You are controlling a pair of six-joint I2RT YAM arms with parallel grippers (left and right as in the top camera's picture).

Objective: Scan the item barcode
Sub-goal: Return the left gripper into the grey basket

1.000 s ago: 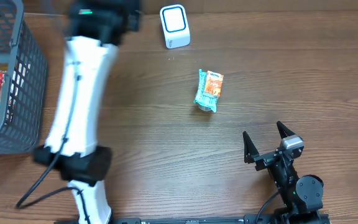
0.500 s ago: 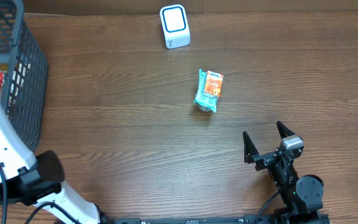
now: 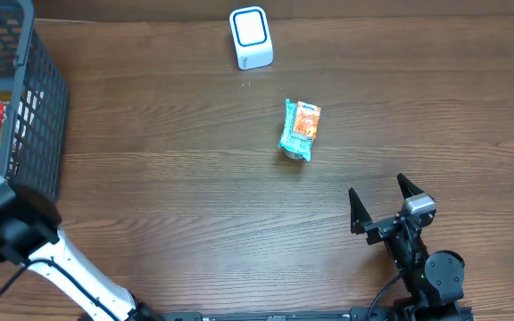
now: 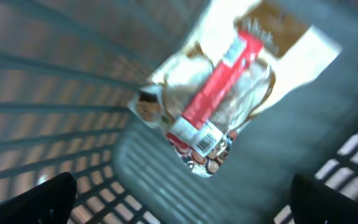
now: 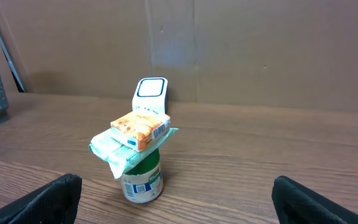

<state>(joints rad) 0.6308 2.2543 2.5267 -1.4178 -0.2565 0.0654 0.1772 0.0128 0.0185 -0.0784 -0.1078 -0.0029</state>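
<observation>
I am hovering my left end effector (image 4: 185,202) over the basket (image 3: 38,89), jaws spread wide and gripping nothing. The packet (image 4: 213,106) is lying flat on a white-and-brown bag in the basket, right beneath me. It is looking like a thin, clear film bag of small snacks, with a red strip down the middle and a barcode label at one end (facing up, which is helping). I am judging it light, soft and crinkly. The film is probably slippery, and the contents could break under a hard squeeze. I am planning to pinch it gently across its narrow width on the red strip, leaving the barcode end uncovered. Since it is lying flat, one finger will be needing to work under an edge. The scanner (image 3: 250,37) is standing on the bench (image 3: 194,205), well apart from the basket, near the middle of the far edge. My right end effector (image 3: 382,203) is resting wide and empty, farther from the basket again, past a jar (image 5: 143,180) with packs (image 5: 138,127) stacked on it.
</observation>
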